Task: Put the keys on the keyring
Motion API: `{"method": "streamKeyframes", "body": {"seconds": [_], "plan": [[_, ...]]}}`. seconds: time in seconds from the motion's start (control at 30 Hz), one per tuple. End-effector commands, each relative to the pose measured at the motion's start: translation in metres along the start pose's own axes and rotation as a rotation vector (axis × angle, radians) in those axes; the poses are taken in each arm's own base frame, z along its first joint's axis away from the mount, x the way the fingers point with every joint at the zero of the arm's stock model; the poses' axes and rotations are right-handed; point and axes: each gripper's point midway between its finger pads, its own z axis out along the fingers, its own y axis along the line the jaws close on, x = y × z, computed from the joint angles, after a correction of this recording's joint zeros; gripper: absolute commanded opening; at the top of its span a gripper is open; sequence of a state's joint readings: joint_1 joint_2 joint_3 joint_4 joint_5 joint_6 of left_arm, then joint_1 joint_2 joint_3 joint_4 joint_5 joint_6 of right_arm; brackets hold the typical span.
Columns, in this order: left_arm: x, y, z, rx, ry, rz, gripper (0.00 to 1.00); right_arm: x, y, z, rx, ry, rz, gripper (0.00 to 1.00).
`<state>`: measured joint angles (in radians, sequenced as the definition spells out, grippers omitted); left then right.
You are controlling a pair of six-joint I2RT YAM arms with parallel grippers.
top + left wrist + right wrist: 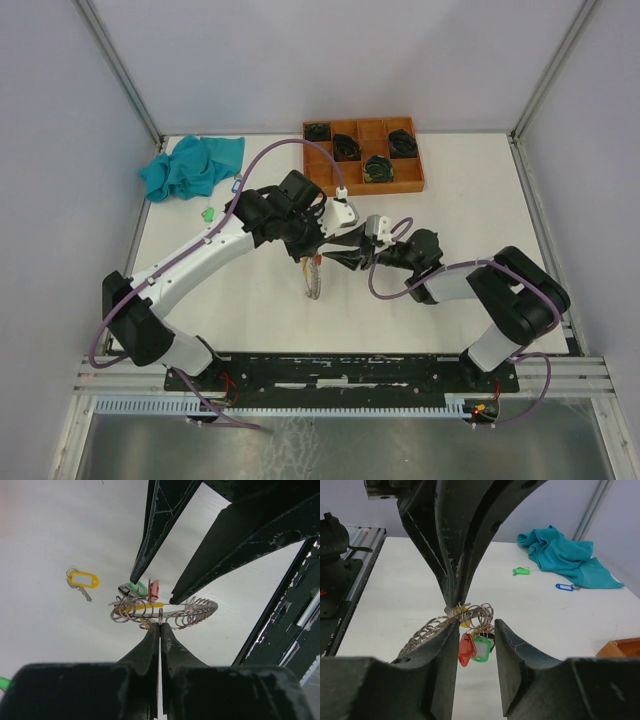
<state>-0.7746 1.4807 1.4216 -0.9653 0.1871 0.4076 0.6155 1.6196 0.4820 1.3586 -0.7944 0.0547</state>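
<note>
While my left fingers pinch the keyring steady over the middle of the bench, my right fingers stand spread around its hanging tags; the yellow-tagged key lies loose nearby.

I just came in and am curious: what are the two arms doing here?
The left gripper is shut on the keyring, holding it above the table. The right gripper stands open around the red tag and the green tag hanging from it. A yellow-tagged key lies on the table, not yet on the ring; a green-tagged key and a blue-tagged key lie near the teal cloth.
</note>
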Motion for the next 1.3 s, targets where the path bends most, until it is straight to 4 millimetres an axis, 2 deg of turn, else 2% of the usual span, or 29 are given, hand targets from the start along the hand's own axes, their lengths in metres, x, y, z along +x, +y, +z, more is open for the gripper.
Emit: {"method": "streamKeyframes", "body": {"seconds": [0.0,0.3,0.5,0.77,0.9,0.93,1.1,1.27], "plan": [[-0.021,0.000,-0.008,0.018,-0.067,0.070,0.03,-0.028,0.005,0.014,-0.066,-0.087,-0.038,0.42],[-0.024,-0.001,-0.012,0.016,-0.092,0.091,0.03,-0.027,0.017,0.022,-0.141,-0.088,-0.012,0.38],[-0.026,-0.008,-0.014,0.050,-0.116,0.108,0.03,-0.022,0.017,0.025,-0.144,-0.081,0.000,0.32],[-0.027,-0.014,-0.016,0.072,-0.135,0.130,0.03,-0.019,0.017,0.027,-0.157,-0.077,0.010,0.15],[-0.028,-0.016,-0.016,0.083,-0.148,0.134,0.03,-0.021,0.017,0.026,-0.153,-0.079,0.010,0.02],[-0.029,-0.015,-0.017,0.078,-0.158,0.129,0.04,-0.021,0.016,0.026,-0.147,-0.080,0.007,0.01],[-0.042,-0.001,-0.029,-0.052,-0.303,0.076,0.25,-0.023,0.012,0.022,-0.109,-0.083,-0.008,0.01],[-0.051,0.012,-0.054,-0.182,-0.529,-0.004,0.37,-0.031,0.006,0.016,-0.065,-0.093,-0.034,0.01]]}}
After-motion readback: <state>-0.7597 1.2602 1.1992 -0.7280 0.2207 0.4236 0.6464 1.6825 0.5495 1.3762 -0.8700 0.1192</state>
